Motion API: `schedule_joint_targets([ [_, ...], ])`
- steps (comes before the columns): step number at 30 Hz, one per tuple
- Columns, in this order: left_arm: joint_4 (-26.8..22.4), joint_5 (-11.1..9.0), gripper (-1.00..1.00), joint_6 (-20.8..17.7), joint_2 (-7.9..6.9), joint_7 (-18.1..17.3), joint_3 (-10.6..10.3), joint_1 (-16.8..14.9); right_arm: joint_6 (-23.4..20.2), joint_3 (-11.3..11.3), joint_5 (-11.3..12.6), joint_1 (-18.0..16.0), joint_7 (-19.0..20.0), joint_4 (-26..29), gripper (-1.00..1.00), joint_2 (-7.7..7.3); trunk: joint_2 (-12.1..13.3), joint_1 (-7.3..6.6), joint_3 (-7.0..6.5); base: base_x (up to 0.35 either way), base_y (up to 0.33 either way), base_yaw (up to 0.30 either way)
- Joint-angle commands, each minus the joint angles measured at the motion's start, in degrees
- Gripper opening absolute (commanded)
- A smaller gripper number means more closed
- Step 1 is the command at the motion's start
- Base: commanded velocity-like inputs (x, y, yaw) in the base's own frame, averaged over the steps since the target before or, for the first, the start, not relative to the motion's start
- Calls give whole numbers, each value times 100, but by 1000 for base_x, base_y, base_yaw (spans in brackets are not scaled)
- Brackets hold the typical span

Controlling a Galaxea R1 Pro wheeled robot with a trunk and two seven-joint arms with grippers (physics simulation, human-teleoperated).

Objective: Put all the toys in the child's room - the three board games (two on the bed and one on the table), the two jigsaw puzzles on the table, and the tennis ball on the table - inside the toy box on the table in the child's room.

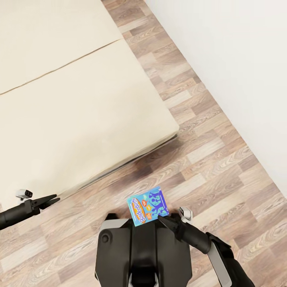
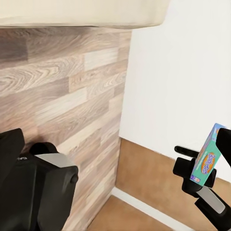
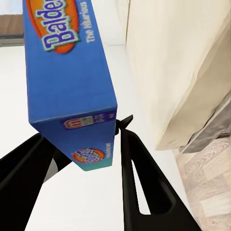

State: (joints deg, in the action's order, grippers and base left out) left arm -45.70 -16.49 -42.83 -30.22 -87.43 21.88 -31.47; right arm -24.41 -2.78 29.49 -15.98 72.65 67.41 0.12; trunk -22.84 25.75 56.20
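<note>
While the robot stood on the plank floor (image 1: 207, 159) beside the bed (image 1: 79, 119), its right gripper (image 1: 164, 218) had its two black fingers closed against a blue board game (image 1: 148, 207), holding it up in front of the trunk, well clear of the floor. From the right wrist, the box (image 3: 72, 82) sat between the fingers (image 3: 139, 178) by one short end, the pads pressing its broad faces near the edge, and the rest of it stuck out past the tips. From the left wrist it (image 2: 208, 161) showed edge-on, thin and slightly tilted. I judged it light and stiff, a cardboard box with a glossy print that could slide under a pinch so close to the end; a hold farther in toward the middle of the faces would have steadied it, and a hard squeeze might have dented the lid. The left gripper (image 1: 51, 200) hung over the bed's near edge, carrying nothing, its fingers spread wide open with a broad gap between the tips. The bed's cream top lay bare in what I could see, crossed by a thin seam. The white wall (image 1: 239, 59) ran along the far side of the floor strip. No table or toy box was to be seen from there, so the box looked to have some way to travel yet.
</note>
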Motion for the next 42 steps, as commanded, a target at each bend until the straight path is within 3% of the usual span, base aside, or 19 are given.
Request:
schedule_joint_targets([
  [1,0,0,100,-60,-1,-20,1,0,-55,-4,18,-1,13,0,-100,3,-8,4,-4,0,0,-150],
  [30,0,6,100,-24,8,-5,-1,0,-78,-217,27,65,101,7,-100,-3,-8,4,-262,0,0,-150],
  [42,0,6,100,-24,13,4,-23,2,-81,-223,39,137,152,9,-100,-80,-8,4,-369,0,0,-150],
])
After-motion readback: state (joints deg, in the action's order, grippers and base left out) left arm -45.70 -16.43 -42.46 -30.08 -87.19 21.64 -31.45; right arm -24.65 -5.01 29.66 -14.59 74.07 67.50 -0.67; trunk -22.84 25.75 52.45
